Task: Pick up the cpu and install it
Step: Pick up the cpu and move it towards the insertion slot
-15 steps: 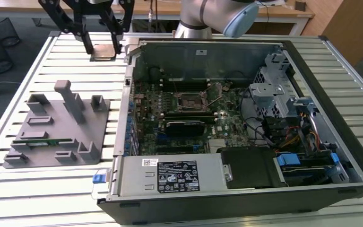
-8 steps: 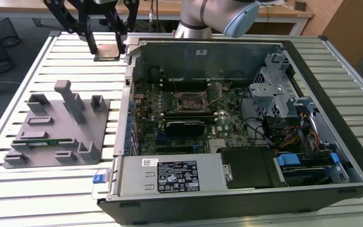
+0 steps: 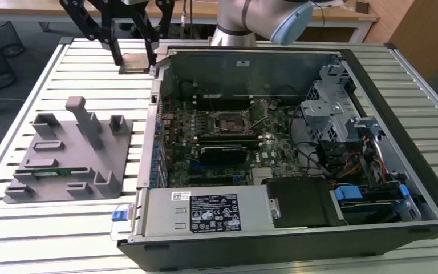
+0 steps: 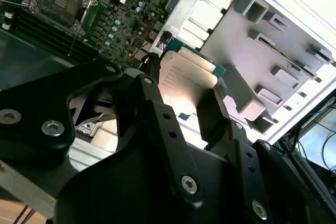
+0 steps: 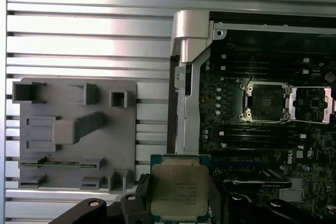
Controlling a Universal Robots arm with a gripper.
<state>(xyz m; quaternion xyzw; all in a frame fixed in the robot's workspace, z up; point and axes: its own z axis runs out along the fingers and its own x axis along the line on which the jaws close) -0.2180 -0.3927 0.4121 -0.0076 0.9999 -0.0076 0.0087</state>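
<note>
Black metal fingers (image 4: 157, 124), matte and studded with bright screws, loom at the front of the second wrist view. They belong to the gripper (image 4: 185, 106), whose jaws are clamped against two opposite edges of the cpu (image 4: 186, 77). That chip is a small flat square with a pale silver lid that catches the light, set on a thin green-edged base. By my reading the pickup is done. In the exterior view the gripper (image 3: 134, 56) holds the cpu (image 3: 134, 64) outside the computer case (image 3: 280, 251), just beside its far corner on the exterior view's left. It seems lifted off the table (image 3: 52, 228), though the gap beneath is hard to make out. Installing is what remains. Inside the case, near the middle of the green, component-studded motherboard (image 3: 272, 137), the socket (image 3: 229, 121) lies bare, a dark square in a steel frame. In the first wrist view its hinged cover appears swung open, and the cpu (image 5: 178, 190) is well apart from it, outside the case wall. Outside the case on that same side lies a grey plastic fixture plate (image 3: 67, 151), dull and blocky with raised posts and slots. One slot holds a thin green memory stick (image 3: 52, 171). Ribbed aluminium slats, long and bright, make up the table. Dark sheet metal forms the case, with a silver box (image 3: 203, 214) at its near end.
</note>
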